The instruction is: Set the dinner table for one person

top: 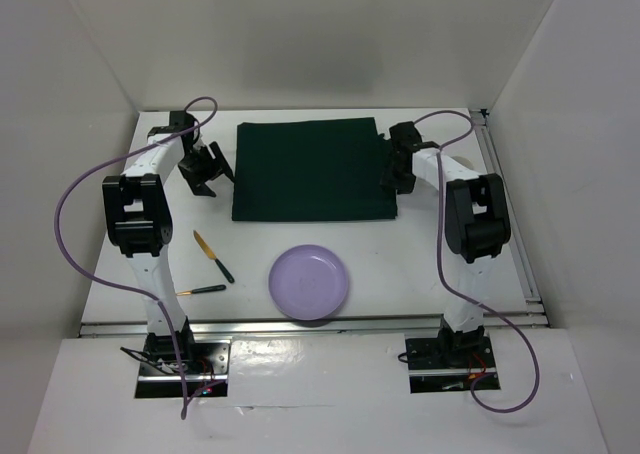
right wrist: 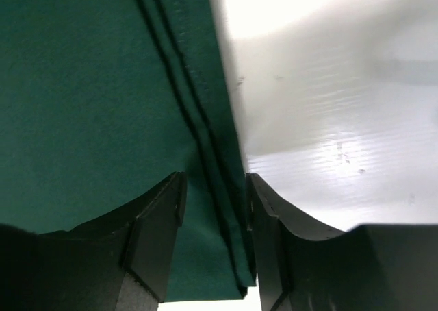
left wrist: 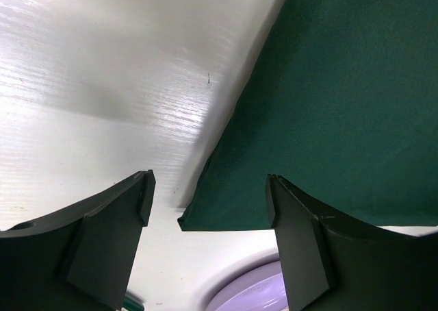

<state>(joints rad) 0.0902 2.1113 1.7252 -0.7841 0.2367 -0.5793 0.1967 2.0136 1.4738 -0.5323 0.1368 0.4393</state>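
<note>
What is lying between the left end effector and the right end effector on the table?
Between the left end effector and the right end effector lies the dark green cloth mat, on the dinner table; the top view shows it.

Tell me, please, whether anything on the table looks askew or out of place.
Yes: the green mat looks rucked along its right edge, where a fold runs between the right fingers. The knife lies slanted on the table, left of the purple plate.
</note>
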